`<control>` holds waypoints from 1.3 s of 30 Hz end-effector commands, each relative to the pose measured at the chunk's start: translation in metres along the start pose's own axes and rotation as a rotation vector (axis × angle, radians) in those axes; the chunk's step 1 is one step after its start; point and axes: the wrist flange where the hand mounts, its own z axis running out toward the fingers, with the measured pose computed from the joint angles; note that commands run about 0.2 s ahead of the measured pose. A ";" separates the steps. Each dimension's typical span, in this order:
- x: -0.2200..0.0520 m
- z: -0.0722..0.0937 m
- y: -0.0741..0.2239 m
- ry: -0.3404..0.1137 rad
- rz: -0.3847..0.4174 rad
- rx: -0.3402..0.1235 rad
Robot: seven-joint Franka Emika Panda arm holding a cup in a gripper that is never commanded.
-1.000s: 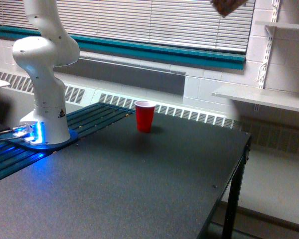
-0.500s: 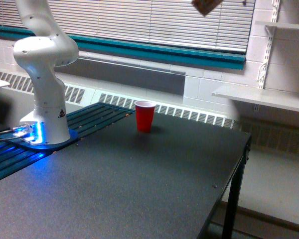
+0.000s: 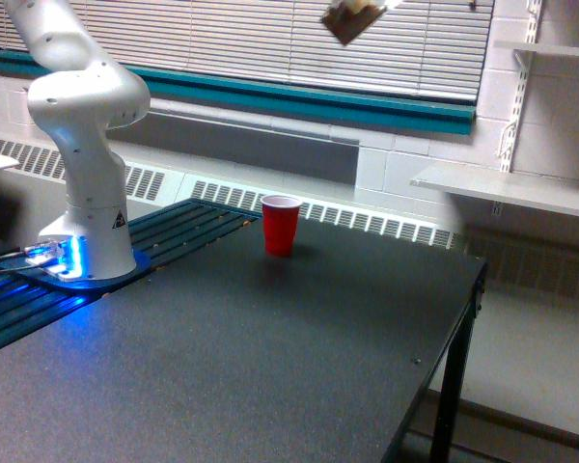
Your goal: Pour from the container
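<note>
Clear cup high above the dark counter

We see the small clear plastic cup with dark brown grains (image 3: 350, 19), tilted, at the top edge, above and to the exterior view's right of the opaque red plastic cup (image 3: 281, 225) standing on the black counter (image 3: 270, 357). The pincer is out of view, so we cannot tell its state.

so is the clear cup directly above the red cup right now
No, the clear cup hangs tilted near the top edge, toward the exterior view's right of the red cup.

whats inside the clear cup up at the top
Dark brown granular stuff shows through the small clear plastic cup, which hangs tilted high above the table. The claw holding it is out of frame, and how full the cup is cannot be told.
</note>
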 end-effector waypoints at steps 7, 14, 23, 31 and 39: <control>-0.057 -0.011 0.025 -0.042 -0.090 -0.061; -0.108 -0.010 0.025 -0.067 -0.079 -0.085; -0.160 -0.010 0.024 -0.075 -0.064 -0.112; -0.189 0.000 0.018 -0.097 -0.035 -0.142; -0.228 0.012 0.017 -0.116 0.006 -0.173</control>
